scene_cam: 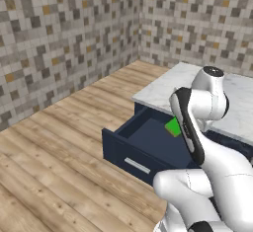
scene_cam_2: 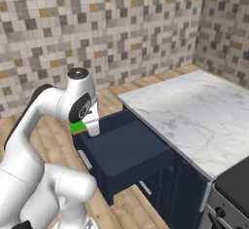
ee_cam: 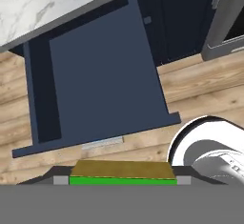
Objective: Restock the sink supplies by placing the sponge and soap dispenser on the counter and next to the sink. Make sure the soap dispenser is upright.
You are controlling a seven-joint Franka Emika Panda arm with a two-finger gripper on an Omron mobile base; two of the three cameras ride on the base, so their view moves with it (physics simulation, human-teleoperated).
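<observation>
Wooden plank floor (scene_cam: 59,142) and a mosaic-tiled wall (scene_cam: 64,33) bound the scene. A white marble table (scene_cam_2: 194,111) tops dark navy cabinets (scene_cam_2: 180,189); a black cooktop (scene_cam_2: 238,179) adjoins its near right end in the right base view. Below the table's front edge, a navy drawer (ee_cam: 100,80) stands pulled fully out over the floor, with a silver handle (ee_cam: 102,143) on its front panel. The white arm (scene_cam: 207,147) reaches out above the drawer.

The end effector (ee_cam: 123,180) is closed on the sponge (ee_cam: 123,173), a flat green block with a tan lower side, clamped between the fingertips. The sponge is held in the air above the drawer's front edge, clear of the table.
</observation>
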